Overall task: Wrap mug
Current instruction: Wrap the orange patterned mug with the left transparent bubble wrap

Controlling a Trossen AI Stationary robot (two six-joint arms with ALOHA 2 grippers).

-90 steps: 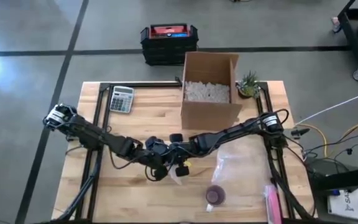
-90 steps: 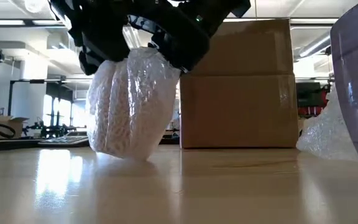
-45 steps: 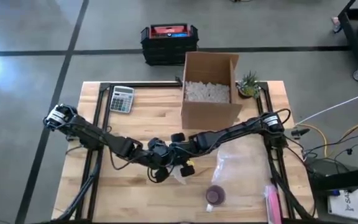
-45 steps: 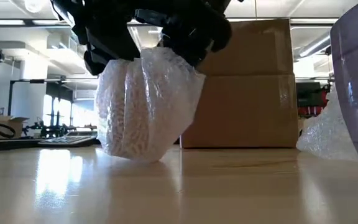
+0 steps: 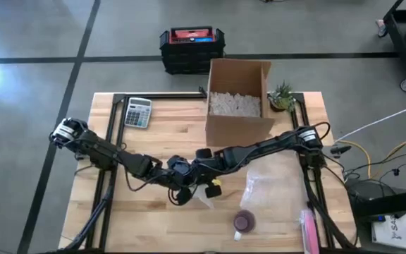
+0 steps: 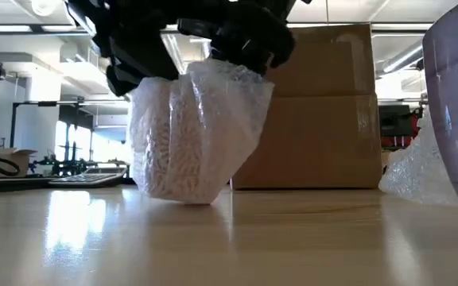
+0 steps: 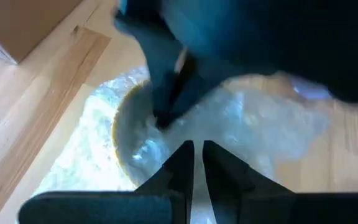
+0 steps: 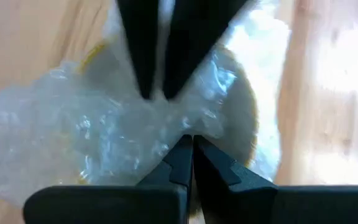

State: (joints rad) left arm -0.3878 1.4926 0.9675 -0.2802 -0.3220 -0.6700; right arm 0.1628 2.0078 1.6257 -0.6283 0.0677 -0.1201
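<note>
Left gripper (image 5: 187, 185): at the table's middle, fingers pinched almost together on the bubble wrap (image 6: 197, 135); its wrist view shows only a thin slit between the two fingers (image 7: 178, 163), with the wrap's gathered top caught there.
Right gripper (image 5: 204, 185): just beside the left one, tip to tip with it; fingers (image 8: 180, 154) pressed together on the same gathered wrap.
Bubble wrap: a bundle bunched at the top under both grippers, hanging down from them; in the low view its rounded bottom meets, or very nearly meets, the table (image 5: 154, 212).
Mug (image 7: 124, 127): inside the bundle; a yellowish rim shows through the wrap in both wrist views.
Left arm (image 5: 104, 149): reaches from the table's left edge in to the centre.
Right arm (image 5: 273, 146): reaches from the right edge in to the centre.
Second sheet (image 5: 263, 187): clear bubble wrap lying flat, right of the grippers.
Purple cup (image 5: 244, 221): on the near edge of that sheet, well apart from the bundle.
Box (image 5: 238, 125): open cardboard, behind the grippers, white packing fill (image 5: 234, 104) inside.
Calculator (image 5: 138, 112): far left corner of the table.
Plant (image 5: 282, 94): just right of the box.
Pink object (image 5: 308, 229): near right edge of the table.
Crate (image 5: 192, 48): black, on the floor beyond the table.
</note>
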